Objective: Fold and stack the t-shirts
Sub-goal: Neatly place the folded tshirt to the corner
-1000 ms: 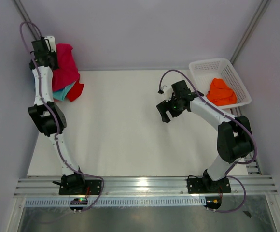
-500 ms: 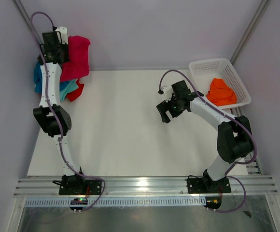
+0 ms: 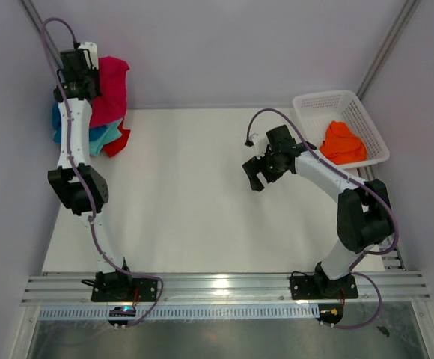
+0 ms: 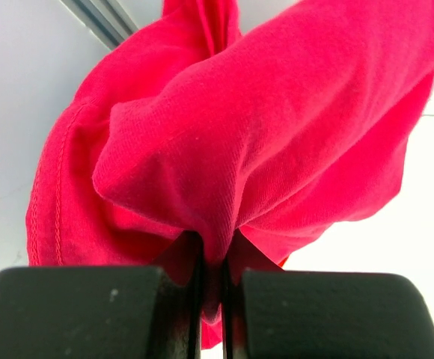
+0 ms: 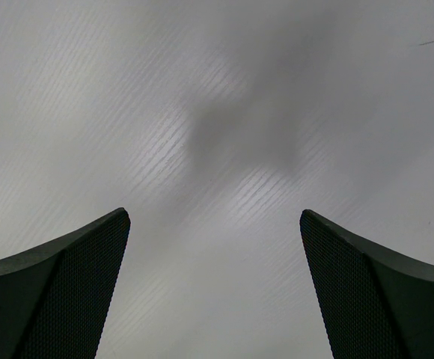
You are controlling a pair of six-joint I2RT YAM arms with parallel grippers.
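My left gripper [image 3: 91, 78] is raised at the far left corner, shut on a fold of the crimson t-shirt [image 3: 111, 90], which hangs bunched from it. In the left wrist view the crimson cloth [image 4: 262, 142] fills the frame and is pinched between the fingers [image 4: 211, 292]. Under it lie a blue t-shirt [image 3: 55, 123], a teal one [image 3: 101, 136] and a red one [image 3: 117, 142] in a heap. An orange t-shirt [image 3: 343, 142] lies crumpled in the white basket [image 3: 314, 101]. My right gripper [image 3: 256, 173] is open and empty above the bare table [image 5: 224, 134].
The white lattice basket stands at the far right corner of the white table [image 3: 194, 217]. Grey walls close in the back and sides. A metal rail [image 3: 224, 288] with both arm bases runs along the near edge.
My left gripper has lifted the crimson t-shirt up and back off the heap, then shifted slightly left. The blue shirt now shows beneath. The right arm has not moved.
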